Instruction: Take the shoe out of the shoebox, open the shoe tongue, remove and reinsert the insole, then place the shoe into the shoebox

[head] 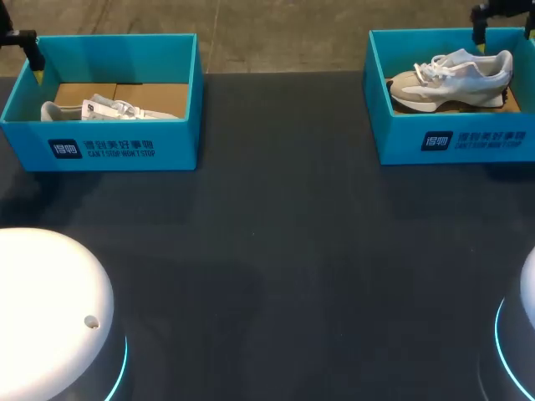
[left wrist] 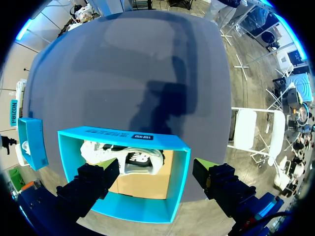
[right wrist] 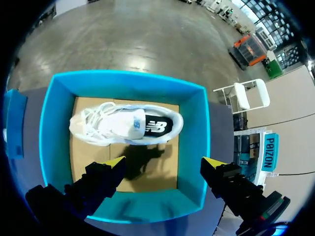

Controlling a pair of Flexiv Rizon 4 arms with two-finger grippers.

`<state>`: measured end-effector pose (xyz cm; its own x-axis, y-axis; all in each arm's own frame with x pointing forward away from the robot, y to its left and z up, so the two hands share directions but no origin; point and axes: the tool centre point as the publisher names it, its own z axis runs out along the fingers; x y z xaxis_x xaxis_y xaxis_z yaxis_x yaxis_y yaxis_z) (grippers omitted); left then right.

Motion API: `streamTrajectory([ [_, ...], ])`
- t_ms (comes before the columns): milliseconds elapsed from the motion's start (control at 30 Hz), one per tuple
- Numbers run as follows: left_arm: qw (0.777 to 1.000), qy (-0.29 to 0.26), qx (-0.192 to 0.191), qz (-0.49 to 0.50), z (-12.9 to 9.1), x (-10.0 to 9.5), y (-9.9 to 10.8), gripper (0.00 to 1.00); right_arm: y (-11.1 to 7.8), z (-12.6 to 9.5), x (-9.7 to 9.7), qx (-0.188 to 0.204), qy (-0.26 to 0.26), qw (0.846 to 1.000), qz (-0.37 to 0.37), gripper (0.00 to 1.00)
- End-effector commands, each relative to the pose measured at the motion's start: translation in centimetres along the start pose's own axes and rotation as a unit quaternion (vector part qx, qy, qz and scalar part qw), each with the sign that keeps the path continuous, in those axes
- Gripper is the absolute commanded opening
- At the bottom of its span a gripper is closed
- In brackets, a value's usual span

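Note:
Two blue shoeboxes stand at the table's far side. The left shoebox (head: 100, 146) holds a white shoe (head: 109, 109) lying low inside. In the right shoebox (head: 456, 138) lies a white and beige shoe (head: 451, 77). My left gripper (left wrist: 156, 171) hangs open above the left shoebox (left wrist: 123, 135), apart from its shoe (left wrist: 130, 160). Above the right shoebox (right wrist: 128, 78) my right gripper (right wrist: 165, 163) is open, wide of the shoe (right wrist: 123, 125) below it. In the head view only one finger (head: 35, 60) of the left gripper and one finger (head: 480, 32) of the right show clearly.
Dark tabletop (head: 284, 251) stretches between the boxes and toward me. The rounded white bases of my arms sit at the near left (head: 50, 309) and near right (head: 525, 334). The boxes' walls rise around each shoe.

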<state>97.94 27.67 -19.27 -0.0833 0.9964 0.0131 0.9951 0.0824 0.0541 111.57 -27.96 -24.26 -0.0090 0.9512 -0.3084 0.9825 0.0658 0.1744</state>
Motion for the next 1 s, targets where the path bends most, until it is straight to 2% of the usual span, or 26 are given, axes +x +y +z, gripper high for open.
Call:
streamTrajectory([
  [33,1.000,0.001,0.000,0.000,0.0,0.0,0.0,1.00,1.6,2.4,-0.5,0.007,-0.002,1.000,0.001,1.00],
  [433,1.000,0.001,0.000,0.000,0.0,0.0,0.0,1.00,3.3,5.7,-0.2,0.021,0.000,1.000,-0.011,1.00],
  [467,1.000,0.001,0.000,0.000,0.0,0.0,0.0,1.00,3.4,5.9,-0.3,0.022,0.001,1.000,-0.012,0.96],
  [600,1.000,0.001,0.000,0.000,0.0,0.0,0.0,1.00,3.8,6.7,-0.5,0.026,0.002,1.000,-0.012,0.92],
  [700,1.000,0.001,0.000,0.000,0.0,0.0,0.0,1.00,4.2,7.3,-0.7,0.030,0.000,0.999,-0.013,0.82],
  [833,1.000,0.001,0.000,0.000,0.0,0.0,0.0,1.00,4.5,8.1,-1.2,0.038,0.001,0.999,-0.015,0.60],
  [933,1.000,0.001,0.000,0.000,0.0,0.0,0.0,1.00,4.7,8.6,-1.5,0.044,0.002,0.999,-0.015,0.65],
  [1000,1.000,0.001,0.000,0.000,0.0,0.0,0.0,1.00,4.7,8.9,-1.7,0.048,0.002,0.999,-0.016,0.65],
])
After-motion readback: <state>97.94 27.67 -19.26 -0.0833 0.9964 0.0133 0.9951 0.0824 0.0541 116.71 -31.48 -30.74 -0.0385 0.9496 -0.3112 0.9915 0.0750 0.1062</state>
